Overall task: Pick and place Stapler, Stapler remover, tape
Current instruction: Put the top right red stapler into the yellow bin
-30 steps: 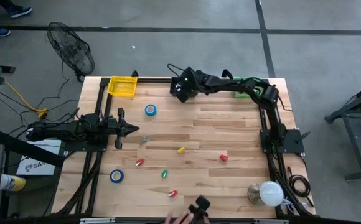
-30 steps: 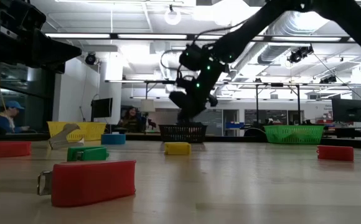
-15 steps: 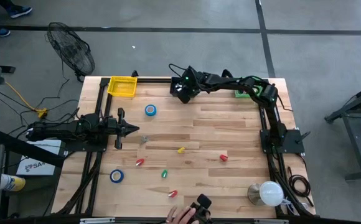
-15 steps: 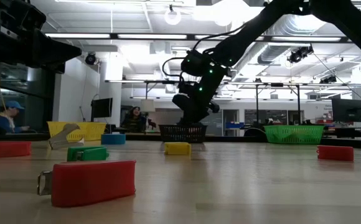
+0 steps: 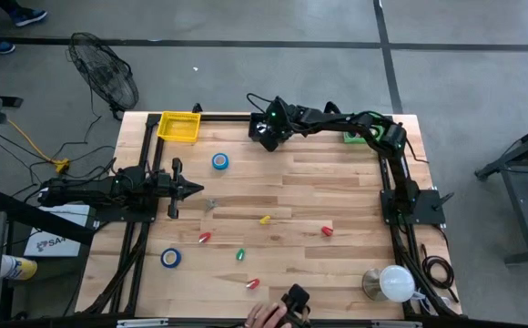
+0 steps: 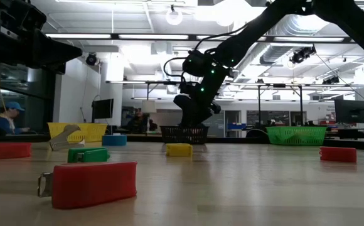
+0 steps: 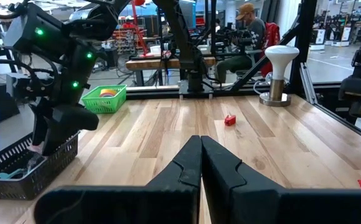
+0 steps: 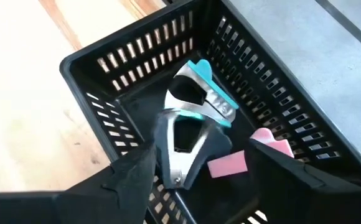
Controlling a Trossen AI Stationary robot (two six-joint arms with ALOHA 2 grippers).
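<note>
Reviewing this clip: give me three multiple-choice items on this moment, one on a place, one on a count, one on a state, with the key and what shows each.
1. Over which container is the right pincer?
A. the yellow basket
B. the black basket
C. the green basket

2. How many blue tape rolls lie on the table?
A. one
B. two
C. four

3. How do the left pincer's fingers stand?
A. wide apart
B. closed on a tape roll
C. pressed together, empty

Key:
1 B: the right wrist view looks down into the black basket, with a teal staple remover and a pink piece lying in it.
2 B: the high view shows one blue tape roll near the far edge and another nearer the front.
3 C: in the left wrist view the left pincer has its fingers touching with nothing between them.
</note>
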